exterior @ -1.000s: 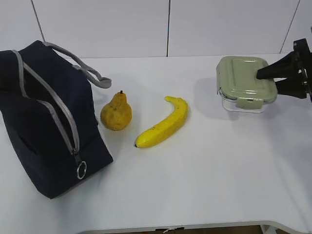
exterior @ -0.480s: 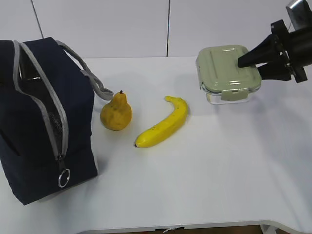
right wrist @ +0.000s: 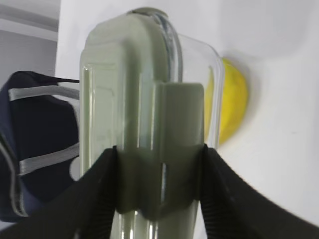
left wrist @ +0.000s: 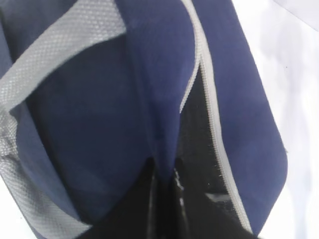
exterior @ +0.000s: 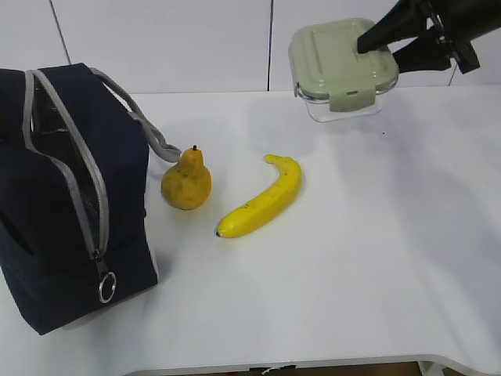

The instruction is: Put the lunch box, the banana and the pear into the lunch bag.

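My right gripper [exterior: 374, 41] is shut on the lunch box [exterior: 341, 64], sage-green lid up, held in the air above the table's back right; it also shows in the right wrist view [right wrist: 149, 119], clamped between both fingers. The banana [exterior: 264, 197] and the pear [exterior: 186, 182] lie on the table's middle. The navy lunch bag [exterior: 70, 196] stands at the left, its zipper open. My left gripper [left wrist: 165, 174] is shut on a fold of the bag's fabric [left wrist: 159, 89] at the opening; it is out of the exterior view.
The white table [exterior: 352, 258] runs to a white wall at the back. The bag's grey handle [exterior: 149, 129] hangs toward the pear. A metal zipper ring [exterior: 106, 287] dangles at the bag's front corner.
My right gripper has lifted the lunch box off the table and carried it up and to the left. The bag has been pulled upright and its mouth opened wider.
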